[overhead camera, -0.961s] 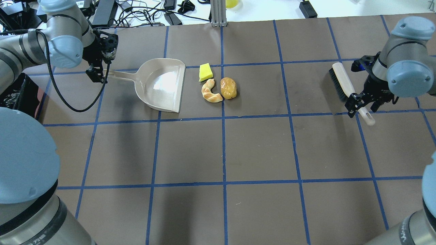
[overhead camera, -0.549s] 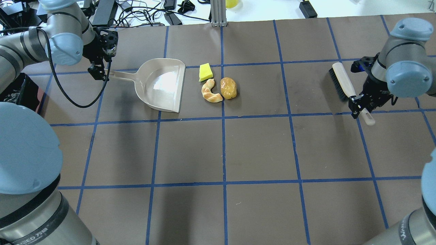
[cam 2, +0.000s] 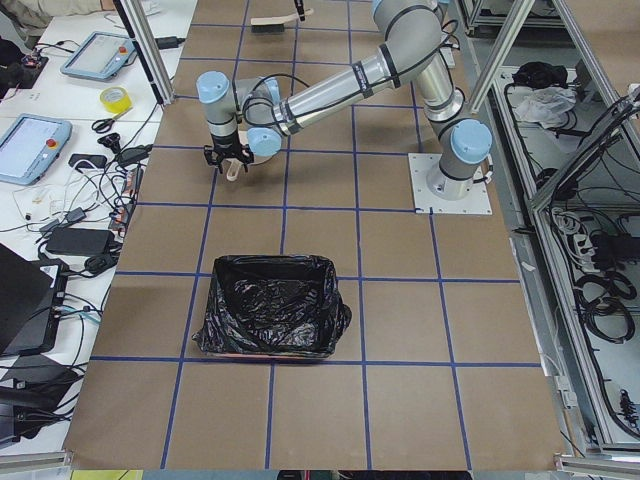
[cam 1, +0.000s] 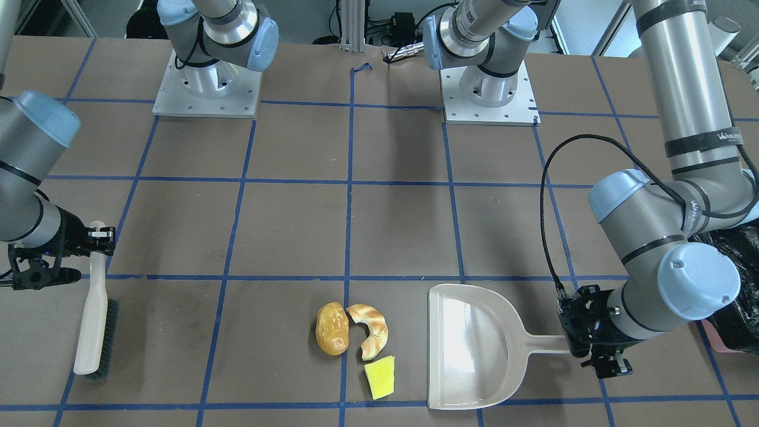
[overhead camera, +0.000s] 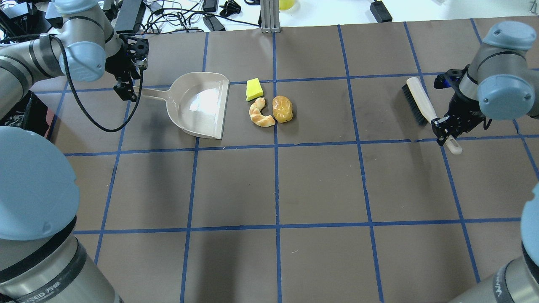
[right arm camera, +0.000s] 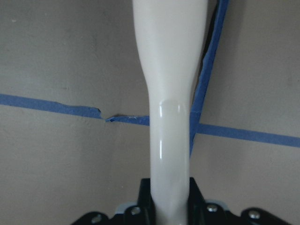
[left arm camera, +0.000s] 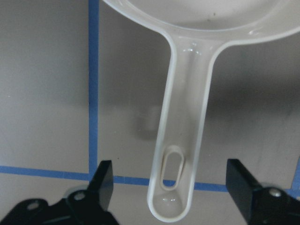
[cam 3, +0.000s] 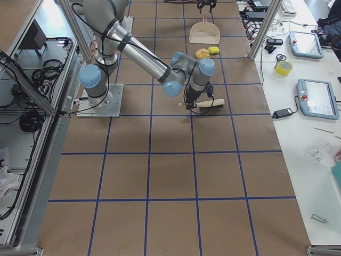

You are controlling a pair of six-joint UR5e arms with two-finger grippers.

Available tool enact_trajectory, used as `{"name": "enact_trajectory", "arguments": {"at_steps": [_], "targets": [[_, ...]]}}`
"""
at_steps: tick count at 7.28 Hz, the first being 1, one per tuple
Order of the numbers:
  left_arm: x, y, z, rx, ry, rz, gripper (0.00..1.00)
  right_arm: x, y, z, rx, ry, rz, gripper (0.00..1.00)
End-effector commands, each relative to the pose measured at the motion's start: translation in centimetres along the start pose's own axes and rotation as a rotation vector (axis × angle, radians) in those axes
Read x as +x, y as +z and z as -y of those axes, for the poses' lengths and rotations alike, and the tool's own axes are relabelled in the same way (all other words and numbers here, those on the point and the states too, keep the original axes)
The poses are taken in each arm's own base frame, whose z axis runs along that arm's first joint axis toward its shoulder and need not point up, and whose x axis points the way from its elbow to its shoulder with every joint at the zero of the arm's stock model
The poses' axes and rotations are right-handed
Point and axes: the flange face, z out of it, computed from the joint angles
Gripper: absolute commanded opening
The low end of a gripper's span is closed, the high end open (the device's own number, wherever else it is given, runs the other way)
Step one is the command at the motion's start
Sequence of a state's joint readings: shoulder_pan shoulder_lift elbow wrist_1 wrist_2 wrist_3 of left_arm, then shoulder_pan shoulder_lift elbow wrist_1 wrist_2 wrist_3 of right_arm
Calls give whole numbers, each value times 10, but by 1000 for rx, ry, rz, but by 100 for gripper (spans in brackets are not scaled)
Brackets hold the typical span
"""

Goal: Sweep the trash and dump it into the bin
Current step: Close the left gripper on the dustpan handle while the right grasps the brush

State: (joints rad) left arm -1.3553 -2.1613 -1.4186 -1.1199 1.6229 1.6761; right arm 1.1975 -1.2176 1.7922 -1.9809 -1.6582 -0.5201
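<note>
The trash lies together mid-table: a golden-brown potato-like lump [overhead camera: 282, 108] [cam 1: 332, 329], a croissant piece [overhead camera: 260, 112] [cam 1: 370, 338] and a yellow sponge wedge [overhead camera: 254, 89] [cam 1: 380, 378]. The beige dustpan [overhead camera: 198, 105] [cam 1: 474, 344] lies just left of them, mouth toward them. My left gripper [overhead camera: 125, 90] [left arm camera: 171, 183] is open, its fingers either side of the dustpan handle's end [left arm camera: 180, 140]. My right gripper [overhead camera: 444, 128] [right arm camera: 169, 206] is shut on the white handle of the brush [overhead camera: 419, 101] [cam 1: 95, 320]. The black-bagged bin [cam 2: 270, 320] stands beyond the left arm.
The table is brown with blue tape grid lines. Cables and devices lie along the far edge [overhead camera: 177, 17]. An aluminium post [overhead camera: 269, 17] stands at the far middle. The bin's bag shows at the table edge [cam 1: 735, 279]. The arm bases [cam 1: 204, 89] sit on the robot's side.
My right gripper has closed on the brush handle and the brush has shifted slightly left. My left gripper has moved a little right, to the end of the dustpan handle.
</note>
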Motion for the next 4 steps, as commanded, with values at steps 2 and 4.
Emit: {"name": "enact_trajectory", "arguments": {"at_steps": [2, 4], "targets": [[2, 7, 0, 0, 12, -4, 60, -47, -19, 19, 24, 35, -24, 0], [0, 2, 2, -2, 15, 7, 18, -99, -16, 23, -8, 85, 23, 0]]}}
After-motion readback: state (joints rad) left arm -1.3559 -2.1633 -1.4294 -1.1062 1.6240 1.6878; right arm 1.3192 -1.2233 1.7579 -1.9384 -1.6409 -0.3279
